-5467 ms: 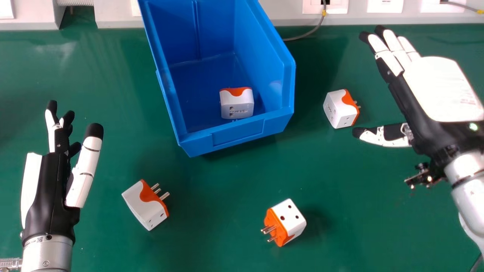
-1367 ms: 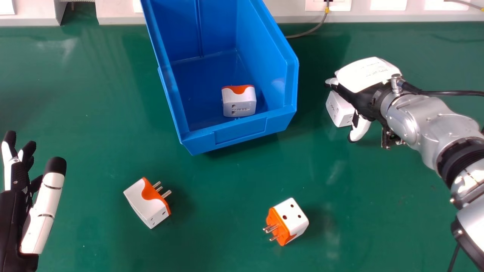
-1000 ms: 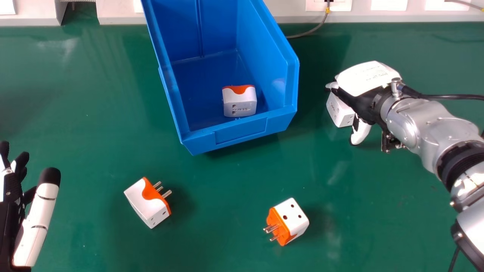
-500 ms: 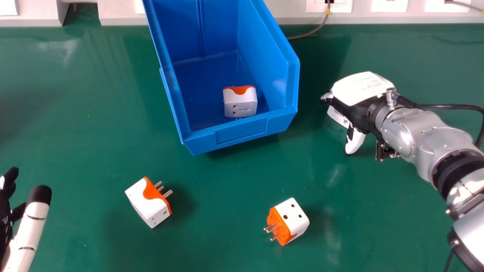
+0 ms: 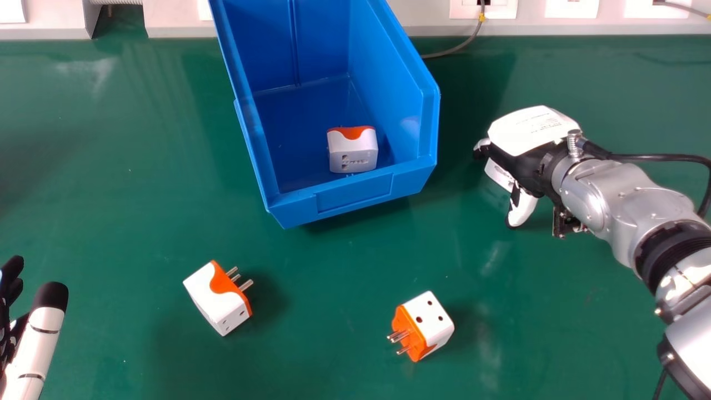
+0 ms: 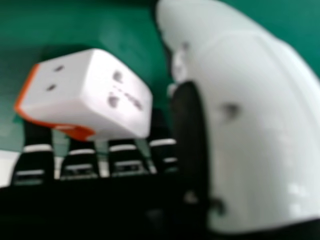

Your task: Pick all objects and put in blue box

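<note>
In the head view my right hand (image 5: 529, 131) is palm-down over a white adapter (image 5: 499, 175), mostly covering it. In the right hand view the same orange-edged adapter (image 6: 120, 95) lies against the fingers of my right hand (image 6: 127, 156), with a gap between it and the thumb; the hand is open. My left hand (image 5: 38, 339), open with nothing held, is at the head view's lower left edge. One adapter (image 5: 353, 153) sits inside the blue box (image 5: 354, 193). Two more orange-and-white adapters lie on the table, one at left (image 5: 218, 300), one at front centre (image 5: 423, 325).
The green table (image 5: 333, 278) runs back to a pale wall strip with sockets (image 5: 483, 8). A grey cable (image 5: 452, 50) lies behind the box. My right forearm (image 5: 627, 194) extends over the table's right side, with a black cable (image 5: 661, 158) running from it.
My right hand has swung in over the right adapter, then shifted toward the near side, its fingers bending slightly more. My left hand has moved toward the near side and left.
</note>
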